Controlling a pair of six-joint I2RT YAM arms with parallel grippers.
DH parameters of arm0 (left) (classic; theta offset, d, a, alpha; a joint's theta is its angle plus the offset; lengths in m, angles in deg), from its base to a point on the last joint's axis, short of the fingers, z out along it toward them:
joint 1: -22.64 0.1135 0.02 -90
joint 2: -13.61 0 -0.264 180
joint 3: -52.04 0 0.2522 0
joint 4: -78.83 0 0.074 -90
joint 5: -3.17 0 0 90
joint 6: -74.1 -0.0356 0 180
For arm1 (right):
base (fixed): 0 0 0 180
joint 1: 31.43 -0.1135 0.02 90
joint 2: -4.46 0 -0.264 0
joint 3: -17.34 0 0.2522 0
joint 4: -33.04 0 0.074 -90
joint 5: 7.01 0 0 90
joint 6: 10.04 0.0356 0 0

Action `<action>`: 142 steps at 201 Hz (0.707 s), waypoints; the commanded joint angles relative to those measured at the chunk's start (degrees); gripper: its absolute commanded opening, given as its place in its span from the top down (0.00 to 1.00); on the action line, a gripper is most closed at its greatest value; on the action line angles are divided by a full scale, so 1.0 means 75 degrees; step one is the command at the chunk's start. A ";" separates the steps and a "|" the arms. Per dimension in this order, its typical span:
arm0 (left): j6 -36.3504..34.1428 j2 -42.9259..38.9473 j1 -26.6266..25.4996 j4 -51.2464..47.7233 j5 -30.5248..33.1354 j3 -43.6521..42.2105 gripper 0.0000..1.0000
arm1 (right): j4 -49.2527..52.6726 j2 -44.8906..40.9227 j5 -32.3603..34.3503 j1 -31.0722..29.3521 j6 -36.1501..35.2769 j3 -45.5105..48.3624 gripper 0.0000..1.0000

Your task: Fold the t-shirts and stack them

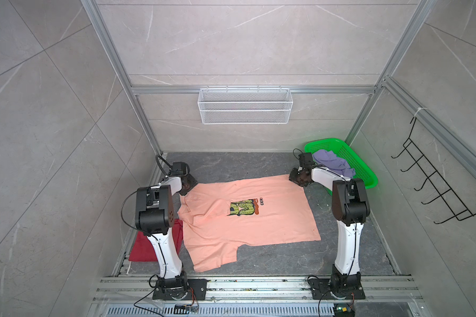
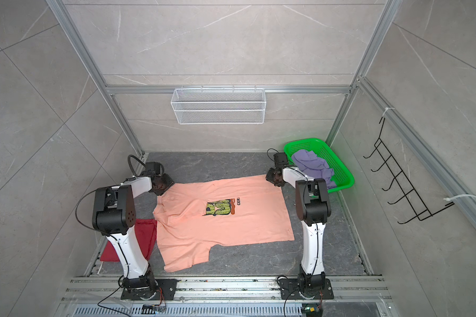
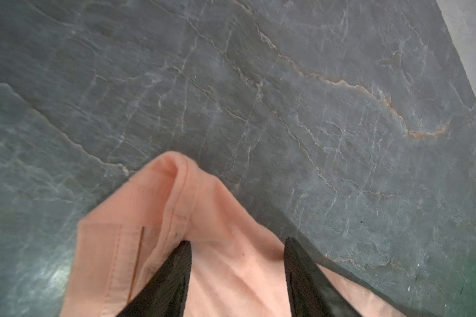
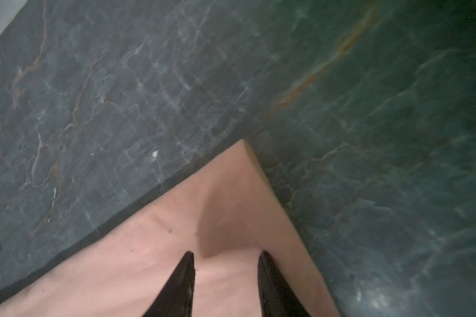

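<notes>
Down by the arm bases, the dark red t-shirt [image 1: 142, 248] lies flat, seemingly folded, at the left edge of the counter [image 1: 231, 164]. Just beside it the peach t-shirt [image 1: 248, 227] is spread print-up across the middle. At its far edge the left tool [image 3: 238, 241] straddles the bunched left corner and the right tool [image 4: 226, 252] the hem corner, both with jaws spread. I would have each bite deep enough to catch both layers, then lift together and evenly so the fold runs straight. Beyond, the lavender t-shirt [image 1: 333, 162] sits crumpled in the green basket [image 1: 366, 175].
</notes>
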 commanded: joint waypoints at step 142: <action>-0.0238 -0.0061 -0.0123 0.0359 -0.0965 0.0642 0.45 | -0.0490 0.0163 -0.0948 0.0269 -0.0294 -0.0644 0.58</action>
